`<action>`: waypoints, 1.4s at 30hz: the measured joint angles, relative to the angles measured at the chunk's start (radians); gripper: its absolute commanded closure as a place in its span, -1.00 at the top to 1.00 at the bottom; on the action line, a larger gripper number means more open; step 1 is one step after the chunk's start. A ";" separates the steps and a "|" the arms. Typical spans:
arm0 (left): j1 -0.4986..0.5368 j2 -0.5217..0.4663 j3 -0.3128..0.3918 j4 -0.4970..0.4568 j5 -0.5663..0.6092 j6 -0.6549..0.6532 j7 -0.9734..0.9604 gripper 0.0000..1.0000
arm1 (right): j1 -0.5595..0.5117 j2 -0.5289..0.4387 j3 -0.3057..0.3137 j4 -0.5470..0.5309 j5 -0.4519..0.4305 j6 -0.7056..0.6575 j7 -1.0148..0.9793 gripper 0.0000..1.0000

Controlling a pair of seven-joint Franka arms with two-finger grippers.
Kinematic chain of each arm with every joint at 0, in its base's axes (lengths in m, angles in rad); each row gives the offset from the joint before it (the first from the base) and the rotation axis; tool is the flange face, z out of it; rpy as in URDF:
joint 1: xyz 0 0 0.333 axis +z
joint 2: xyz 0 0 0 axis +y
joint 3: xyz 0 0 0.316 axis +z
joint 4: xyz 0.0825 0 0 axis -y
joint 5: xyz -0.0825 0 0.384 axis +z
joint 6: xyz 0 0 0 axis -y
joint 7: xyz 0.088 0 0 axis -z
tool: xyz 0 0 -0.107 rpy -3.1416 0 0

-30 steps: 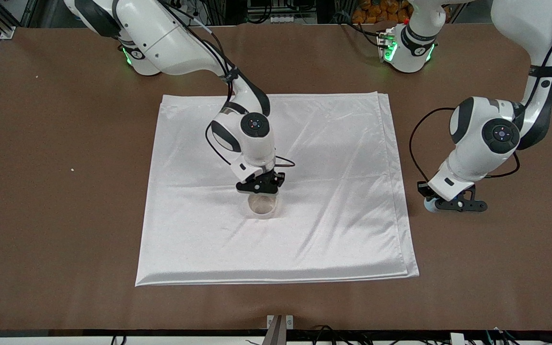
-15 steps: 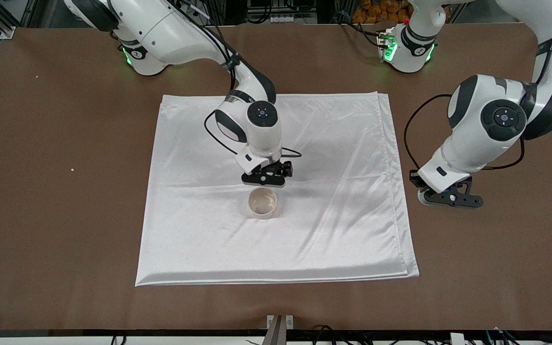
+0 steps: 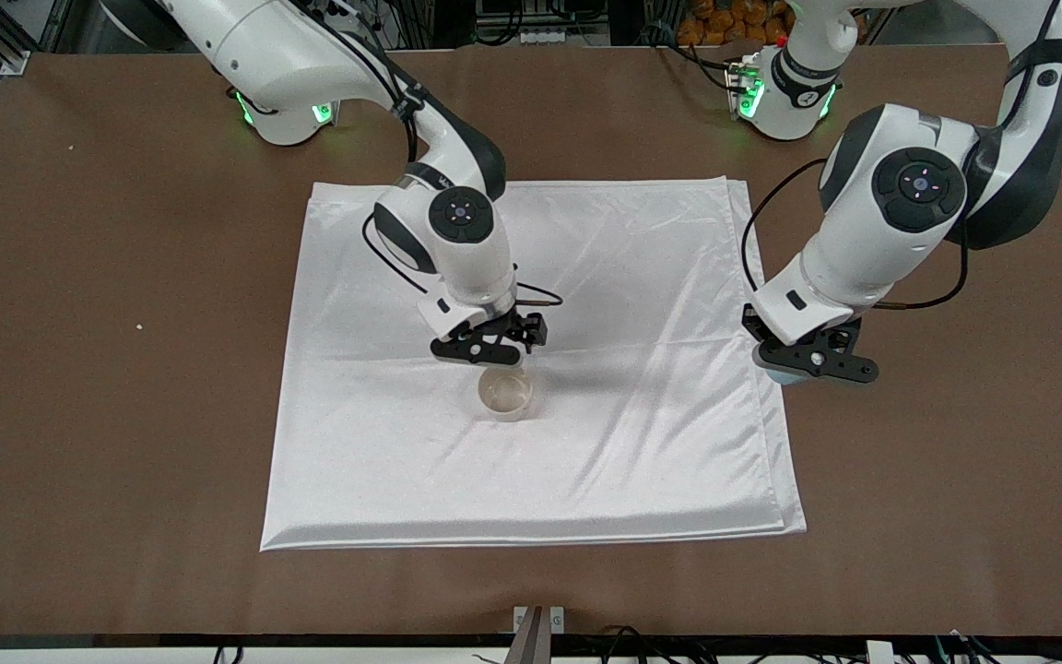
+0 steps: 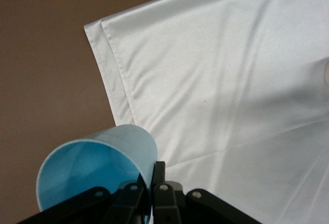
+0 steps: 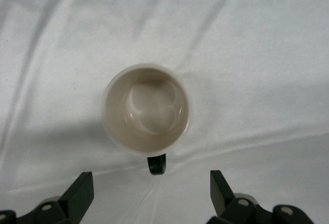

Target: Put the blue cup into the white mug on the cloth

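Front view: the right gripper [image 3: 488, 348], jaws wide and empty, hangs just above the mug [image 3: 505, 395], which stands mid-cloth [image 3: 642, 277]. The left gripper [image 3: 812, 361] carries the cup [image 3: 775, 373] over the cloth's folded edge.

Left wrist view: fingers pinch the cup's [image 4: 97, 170] wall, leaving its mouth free.

Right wrist view: the mug [image 5: 145, 110] sits upright and empty; the right arm likely must clear away first.

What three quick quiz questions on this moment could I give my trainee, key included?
1. True or false: the small cream-white mug stands upright on the shiny white satin cloth.
2. Which claw holds the light-blue tapered cup?
3. The right claw is: A open above the mug, B shut on its handle.

Key: 1 true. 2 the left claw, over the cloth's folded edge. 3 A.
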 measured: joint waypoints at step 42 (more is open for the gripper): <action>-0.517 0.355 0.063 0.381 0.058 0.004 -0.057 -1.00 | -0.400 -0.418 -0.120 -0.351 0.005 -0.125 -0.701 1.00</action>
